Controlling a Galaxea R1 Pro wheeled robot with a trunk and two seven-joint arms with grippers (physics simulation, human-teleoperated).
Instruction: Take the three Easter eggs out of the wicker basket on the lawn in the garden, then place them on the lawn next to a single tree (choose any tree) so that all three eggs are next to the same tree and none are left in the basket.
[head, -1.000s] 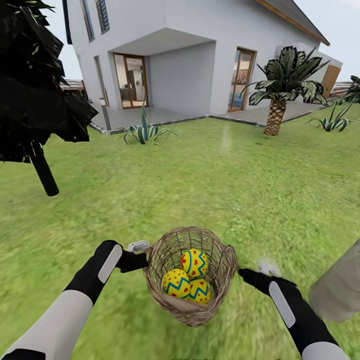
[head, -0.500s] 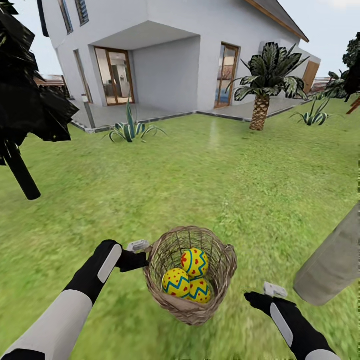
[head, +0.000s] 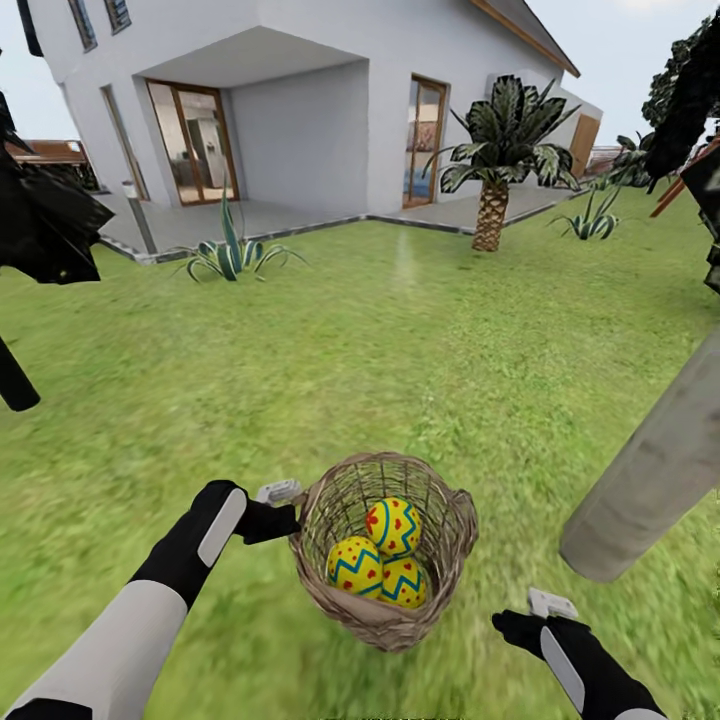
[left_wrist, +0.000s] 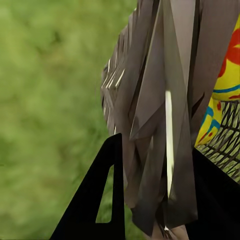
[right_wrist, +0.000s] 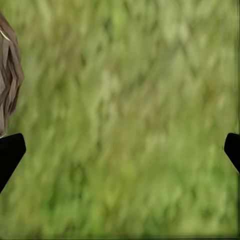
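Left gripper (head: 288, 512) is pinching the basket (head: 452, 520) by its rim, so it's closed on the wicker. Basket is held up off the lawn (head: 380, 340) with all three eggs (head: 392, 527) piled inside. Left wrist cam is catching the weave up close (left_wrist: 150, 125) plus an egg (left_wrist: 231, 75) behind it. Right gripper (right_wrist: 120, 150) is hanging wide open over grass, gripping nothing, basket just beside it. Pale tree trunk (head: 650, 470) is standing near on the right.

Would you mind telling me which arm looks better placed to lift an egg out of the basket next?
Right, probably. The right gripper hangs open and free beside the wicker basket, while the left gripper is clamped on its rim, steadying the three Easter eggs.
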